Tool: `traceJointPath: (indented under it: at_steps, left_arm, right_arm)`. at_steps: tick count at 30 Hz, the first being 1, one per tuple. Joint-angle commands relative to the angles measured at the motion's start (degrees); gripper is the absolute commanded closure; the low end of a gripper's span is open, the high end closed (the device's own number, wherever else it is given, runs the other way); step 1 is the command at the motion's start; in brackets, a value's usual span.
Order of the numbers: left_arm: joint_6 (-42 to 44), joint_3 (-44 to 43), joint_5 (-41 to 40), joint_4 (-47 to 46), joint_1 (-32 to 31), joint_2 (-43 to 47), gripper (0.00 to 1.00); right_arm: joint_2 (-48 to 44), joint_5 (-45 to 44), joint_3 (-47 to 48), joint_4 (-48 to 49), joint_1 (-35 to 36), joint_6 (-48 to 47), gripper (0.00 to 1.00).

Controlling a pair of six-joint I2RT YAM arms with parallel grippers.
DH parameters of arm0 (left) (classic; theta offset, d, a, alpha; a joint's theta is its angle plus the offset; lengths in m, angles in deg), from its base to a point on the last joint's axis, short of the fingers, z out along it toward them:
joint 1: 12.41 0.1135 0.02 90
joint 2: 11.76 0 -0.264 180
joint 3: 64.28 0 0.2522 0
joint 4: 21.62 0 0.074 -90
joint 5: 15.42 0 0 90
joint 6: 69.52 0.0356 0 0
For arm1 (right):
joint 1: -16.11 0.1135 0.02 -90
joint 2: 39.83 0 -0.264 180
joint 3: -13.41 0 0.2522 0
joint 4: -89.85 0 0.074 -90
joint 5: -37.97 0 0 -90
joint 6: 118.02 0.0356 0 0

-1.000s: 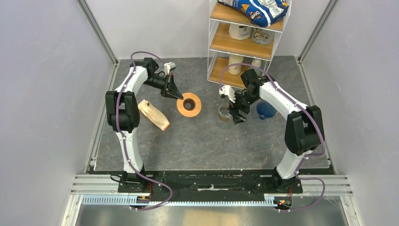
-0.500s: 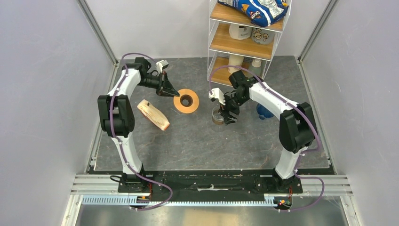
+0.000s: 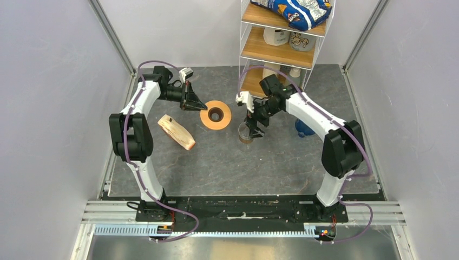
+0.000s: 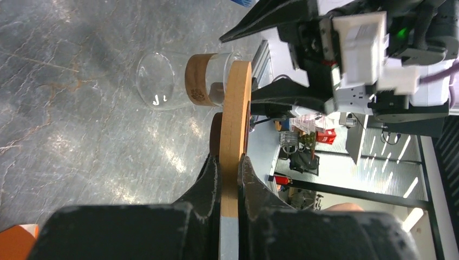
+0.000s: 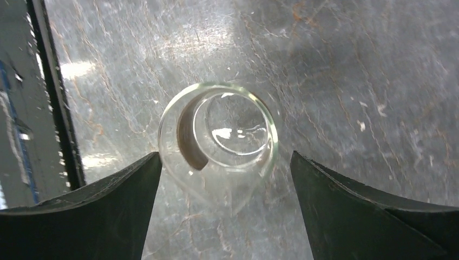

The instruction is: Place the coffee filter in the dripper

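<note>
Left gripper [image 4: 231, 165]: clamped on the rim of the orange-brown ring [image 4: 235, 108]. On the left wrist cam I see the ring edge-on, pinched between both fingers, with most of it sticking out past the tips. From the top cam the ring sits roughly level above the back-middle of the table [image 3: 227, 162]. It is held well clear of the surface.

Right gripper [image 5: 224, 157]: jaws wide apart and holding nothing. On the right wrist cam I'm looking straight down into the mouth of the glass cup [image 5: 233, 130]. One finger shows on each side of it, with a clear gap on both sides, so no contact that I can see. The cup stands upright, has a brown band around it, and is just right of the ring.

Dripper [image 3: 305, 129]: dark blue, on the table right of the cup, partly hidden behind the right forearm and well clear of both grippers.

Coffee filter: I can't pick out a single loose one in any view. The cream-and-tan paper stack [image 3: 176, 131] lies on its side, left of the ring, near the left arm's upper link.

Shelf unit [image 3: 281, 51] is at the back behind the right arm. It has a blue bag on the top tier and containers on the lower tiers.
</note>
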Motion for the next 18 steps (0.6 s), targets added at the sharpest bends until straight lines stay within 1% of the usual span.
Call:
traceJointPath:
  at_steps: [1, 4, 7, 11, 15, 18]
  left_arm:
    - [-2.36, -0.35, 5.78, -1.22, -2.59, 3.39, 0.98]
    - [-2.46, -1.66, 8.73, -1.84, -5.8, 1.59, 0.98]
    - [-1.93, -2.53, 9.51, -1.91, -8.68, 0.41, 0.98]
    - [-1.65, -3.77, 10.32, -1.92, -11.15, -1.41, 0.98]
    - [-2.41, -5.8, 9.64, -4.21, -14.15, -3.72, 0.98]
    - [-6.38, -6.58, 9.28, -7.2, -15.66, -5.48, 0.98]
  right_arm:
    - [-6.49, 4.89, 5.68, -3.0, -5.44, 9.55, 0.03]
    - [-7.37, 10.13, 8.57, -10.48, -9.61, 12.7, 0.03]
    - [-11.05, 13.3, 6.38, -13.13, -12.66, 16.53, 0.03]
    - [-15.83, 13.5, 1.42, -13.12, -13.69, 21.41, 0.03]
    - [-17.65, 13.43, -2.97, -9.77, -14.05, 27.59, 0.03]
    - [-17.66, 12.98, -4.62, -7.21, -14.3, 30.7, 0.04]
